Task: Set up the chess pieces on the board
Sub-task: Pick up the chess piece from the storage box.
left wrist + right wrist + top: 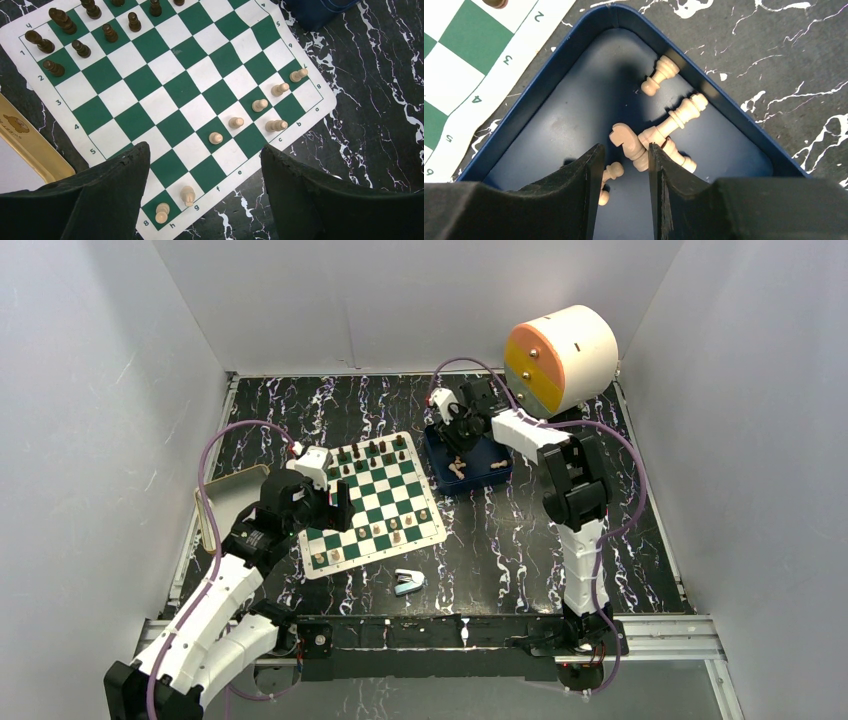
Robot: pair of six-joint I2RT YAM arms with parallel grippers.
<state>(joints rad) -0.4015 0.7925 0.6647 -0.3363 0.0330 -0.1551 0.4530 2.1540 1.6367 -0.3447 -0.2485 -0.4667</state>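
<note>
Hovering my left gripper point(335, 502) point(204, 150) above the left side of the board point(385, 502) point(165, 107), jaws spread wide, nothing in them, released. Below it the dark pieces point(372, 450) point(80, 47) stand upright in two short rows along the board's far edge. The light pieces point(375, 532) point(259, 105) stand along its near edge: five on a diagonal line, one just behind that line, and two more at the near corner closest to my left fingers point(120, 190).

My right gripper point(458, 437) point(624, 149) is down inside the blue tray point(497, 477) point(539, 90), which sits just off the board's far right corner. Its jaws are about half apart around a light knight point(626, 142) lying on its side. Blue floor shows between one finger point(584, 190) and the knight, so I am not clamping it. It is released and holds nothing. More light chess pieces lie tipped over in the tray: a pawn point(659, 75) against the wall, a taller piece point(679, 117) beside the knight, and another pawn point(610, 174) by my finger.

A light-blue stapler point(408, 582) lies on the table just off the board's near edge. A gold-rimmed tray point(225, 498) lies beside the board's left edge.
</note>
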